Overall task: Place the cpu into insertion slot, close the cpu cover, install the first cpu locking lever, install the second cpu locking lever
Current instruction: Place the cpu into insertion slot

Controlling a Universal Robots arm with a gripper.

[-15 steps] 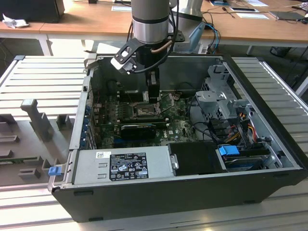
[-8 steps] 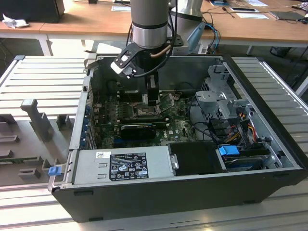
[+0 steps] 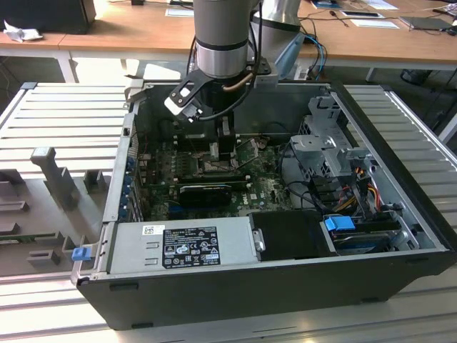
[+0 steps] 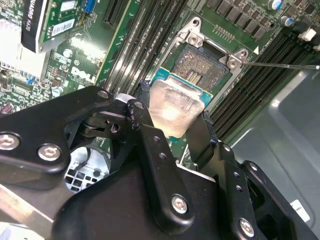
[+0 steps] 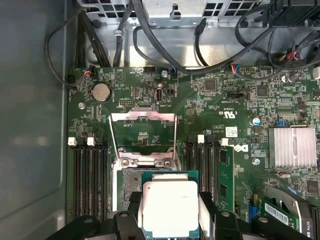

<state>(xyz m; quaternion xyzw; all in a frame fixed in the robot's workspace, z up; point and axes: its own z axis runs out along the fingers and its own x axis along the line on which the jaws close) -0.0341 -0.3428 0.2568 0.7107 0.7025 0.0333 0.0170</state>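
Lab/workshop: open PC case (image 3: 250, 296) on slotted alu bench (image 3: 64, 118), office desks (image 3: 128, 32) behind.

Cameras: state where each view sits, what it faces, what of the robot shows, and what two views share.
Exterior view: off the arm, above the open computer case, looking down into it; the arm and gripper show.
First wrist view: on the arm, facing the green board and open cpu cover; the gripper shows around the cpu.
Second wrist view: on the arm, looking along the gripper at the cpu over the insertion slot.
Shared: both wrist views show the gripper shut on the cpu.
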